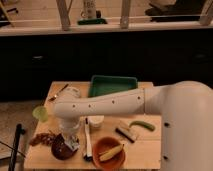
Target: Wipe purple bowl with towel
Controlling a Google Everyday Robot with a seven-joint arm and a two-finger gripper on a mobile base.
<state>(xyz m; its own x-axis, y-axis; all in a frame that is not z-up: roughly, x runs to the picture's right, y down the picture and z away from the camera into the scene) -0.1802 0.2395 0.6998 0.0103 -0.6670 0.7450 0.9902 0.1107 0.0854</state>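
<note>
The dark purple bowl [61,149] sits at the front left of the wooden table [150,145]. My gripper [71,141] hangs from the white arm [105,104] and reaches down to the bowl's right rim. A brownish crumpled patch [42,138] just left of the bowl may be the towel; I cannot tell for sure. Something pale [73,145] shows at the gripper's tip, over the bowl's edge.
A green tray [112,85] stands at the back. An orange bowl with a banana [108,153], a brush [127,131], a green vegetable [142,125], a white cup [95,121], a dark utensil [87,142] and a yellow-green cup [40,113] crowd the table.
</note>
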